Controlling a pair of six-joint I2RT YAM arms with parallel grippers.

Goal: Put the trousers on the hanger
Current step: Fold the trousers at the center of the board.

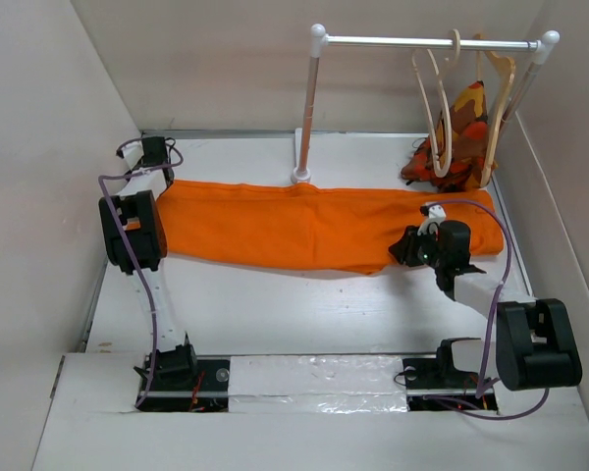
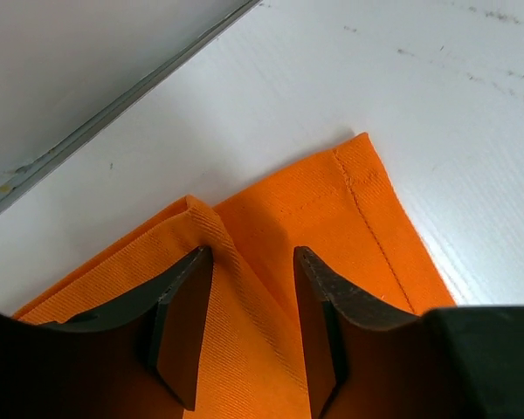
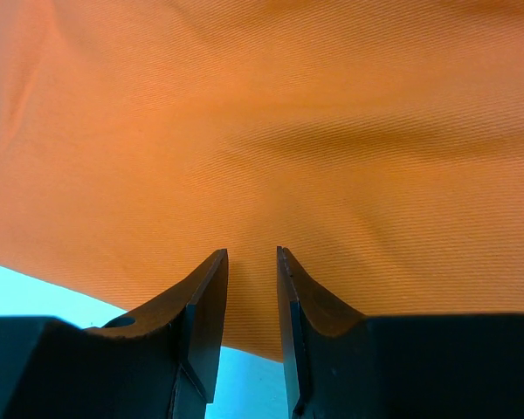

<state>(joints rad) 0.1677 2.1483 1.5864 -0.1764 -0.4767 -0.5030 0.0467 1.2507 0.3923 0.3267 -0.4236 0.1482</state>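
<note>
The bright-orange trousers (image 1: 304, 226) lie flat across the table, their legs stretched from left to right. My left gripper (image 1: 163, 180) is at their left end. In the left wrist view it (image 2: 253, 262) stands open, its jaws astride a raised fold of the trousers (image 2: 349, 201) near the stitched hem corner. My right gripper (image 1: 405, 247) hovers over the right part near the front edge. Seen from the wrist, it (image 3: 251, 257) is open by a narrow gap, with the trousers (image 3: 288, 113) below and nothing pinched. The pale cream hanger (image 1: 438, 108) hangs on the rail at the back right.
A white rail (image 1: 422, 41) on a post (image 1: 307, 108) stands at the back. A darker tan wooden hanger (image 1: 501, 93) on it carries a patterned orange and brown garment (image 1: 461, 132). Walls close in on the left, back and right.
</note>
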